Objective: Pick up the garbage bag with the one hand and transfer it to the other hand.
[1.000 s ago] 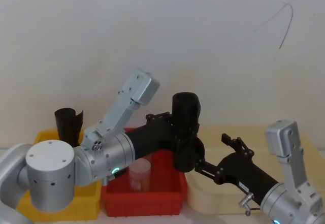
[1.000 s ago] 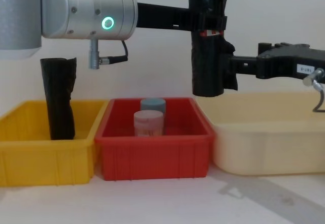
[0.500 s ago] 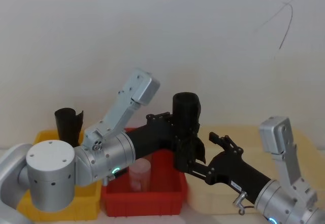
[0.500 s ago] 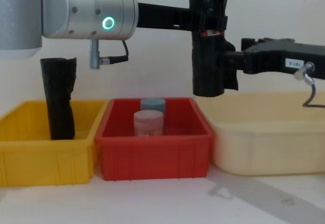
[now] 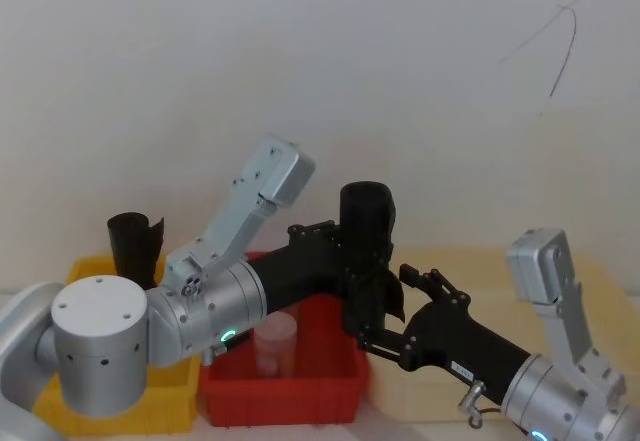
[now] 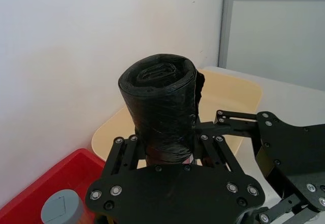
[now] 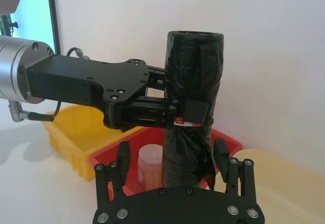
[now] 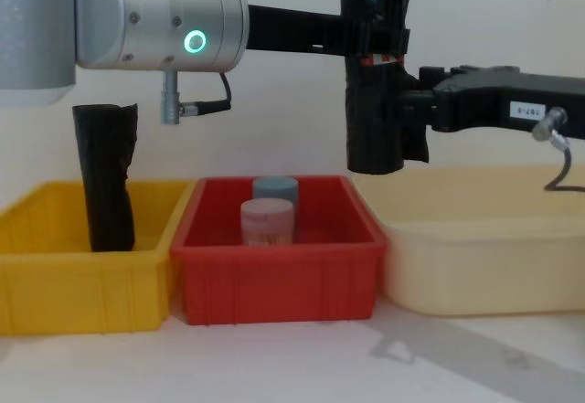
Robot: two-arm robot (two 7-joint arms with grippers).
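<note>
Our left gripper (image 8: 375,45) is clamped on the garbage bag (image 8: 370,138) right at its label band, with the roll upright, up over the red bin (image 8: 274,284). Our right gripper (image 7: 171,154) is spread around the lower half — fingers either side, not closed.

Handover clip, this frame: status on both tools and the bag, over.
Left tool shut on garbage bag, held upright in the air. Right tool open, fingers flanking bag's lower half. Nothing blocking.

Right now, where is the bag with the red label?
Chest view, middle: the bag hangs upright above the right edge of the red bin, clamped by the left gripper, the open right gripper around its lower half.
</note>
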